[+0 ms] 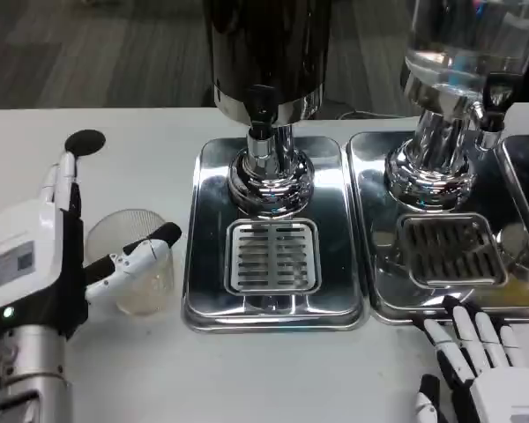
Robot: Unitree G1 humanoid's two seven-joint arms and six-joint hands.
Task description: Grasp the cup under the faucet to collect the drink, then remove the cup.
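The clear plastic cup [139,269] was observed upright on the white worktop [273,370], left of the steel drip tray [273,231]. The left hand [48,256] was spread beside it, gripping nothing; the right hand [476,370] lay flat, fingers apart.

From my feed: cup [139,264] stands on the table [141,141], left of the centre drip tray [203,264] and just beside its edge. Left hand [35,264] sits left of the cup, one finger across its near side, another pointing back toward the table hole [85,142]; contact with the cup looks likely, can't confirm. Centre faucet [263,115] hangs over that tray's grate [273,256], behind it. Second dispenser [450,88] and tray [370,220] sit right. Right hand [480,370] lies in front of that tray.
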